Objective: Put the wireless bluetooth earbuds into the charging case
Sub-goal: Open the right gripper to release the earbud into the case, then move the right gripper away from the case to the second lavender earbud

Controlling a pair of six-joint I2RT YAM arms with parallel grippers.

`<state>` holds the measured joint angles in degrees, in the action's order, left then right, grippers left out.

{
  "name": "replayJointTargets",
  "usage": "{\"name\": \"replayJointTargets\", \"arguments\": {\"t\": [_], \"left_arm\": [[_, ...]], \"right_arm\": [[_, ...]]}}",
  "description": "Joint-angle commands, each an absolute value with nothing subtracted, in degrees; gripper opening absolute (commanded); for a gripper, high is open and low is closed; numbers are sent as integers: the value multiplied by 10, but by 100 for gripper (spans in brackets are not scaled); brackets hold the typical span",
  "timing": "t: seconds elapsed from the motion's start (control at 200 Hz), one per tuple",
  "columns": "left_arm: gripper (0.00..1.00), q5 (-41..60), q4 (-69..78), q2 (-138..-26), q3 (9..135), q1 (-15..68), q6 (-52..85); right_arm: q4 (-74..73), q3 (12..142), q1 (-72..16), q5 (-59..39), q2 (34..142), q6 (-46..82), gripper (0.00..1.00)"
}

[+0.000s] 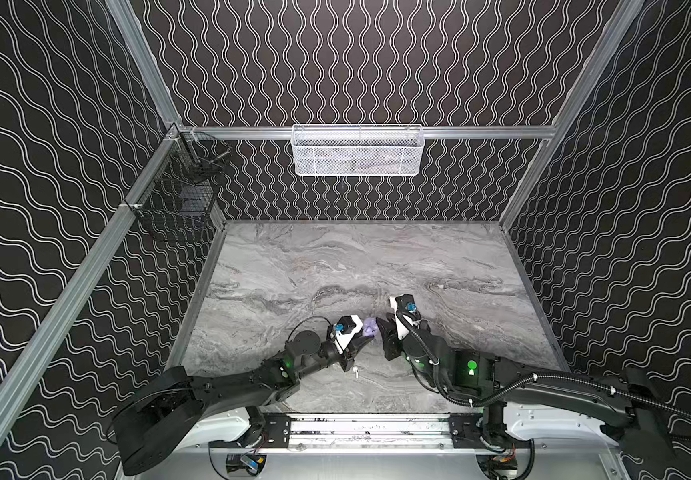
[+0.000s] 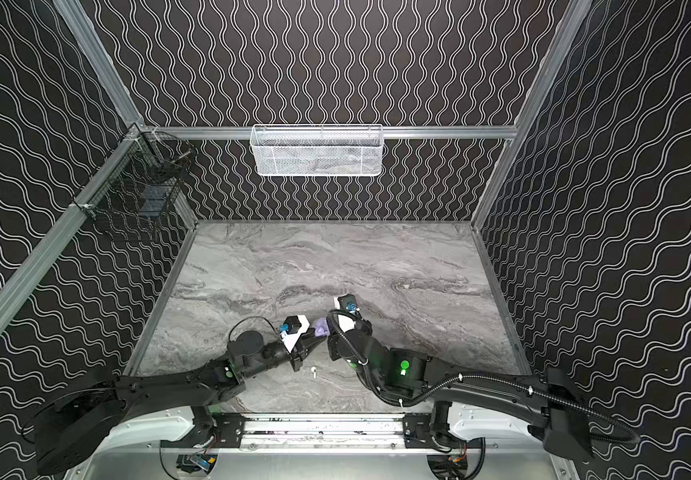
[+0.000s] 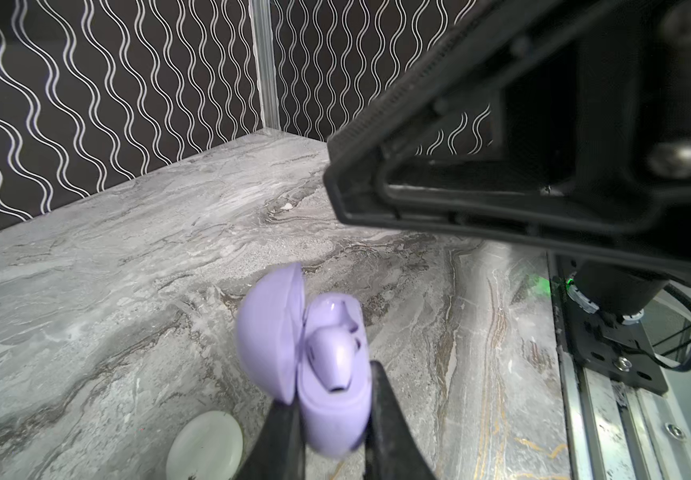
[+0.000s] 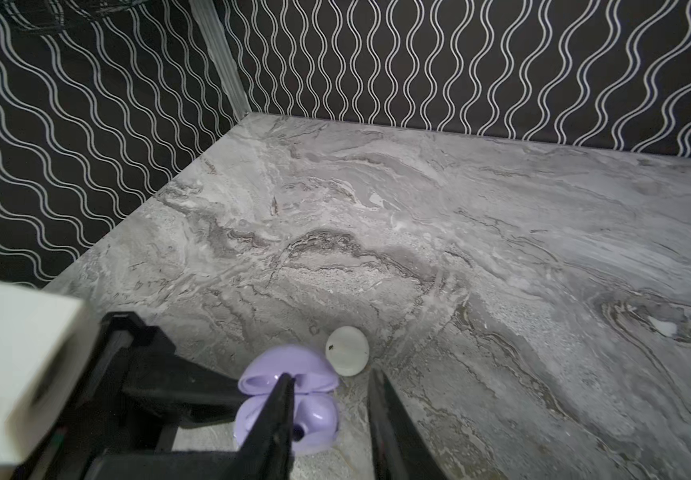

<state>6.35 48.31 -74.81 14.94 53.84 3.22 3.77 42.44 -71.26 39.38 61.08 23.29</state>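
left claw [image 3: 331, 399]: clamped on open lavender case [image 3: 323, 428]
lavender earbud [image 3: 333, 357]: sits in that case
white case [image 3: 206, 444]: just beside claw, on worktop [image 3: 127, 270]
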Motion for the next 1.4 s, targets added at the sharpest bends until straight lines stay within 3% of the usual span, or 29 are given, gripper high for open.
{"name": "replayJointTargets", "arguments": {"t": [0.0,0.35,0.536,1.031,1.396], "left_arm": [[0,49,496,-741,147,538,34],[0,9,487,-709,133,537,31],[0,-9,483,-691,126,537,30],[0,-11,474,-674,121,537,31],[0,-17,468,-665,119,537,29]], "right_arm": [[85,443,-711,413,616,266,33],[199,512,-666,383,654,355,50],[219,528,-588,259,676,383,53],[262,587,-553,194,829,438,53],[258,579,-533,150,895,469,47]]}}
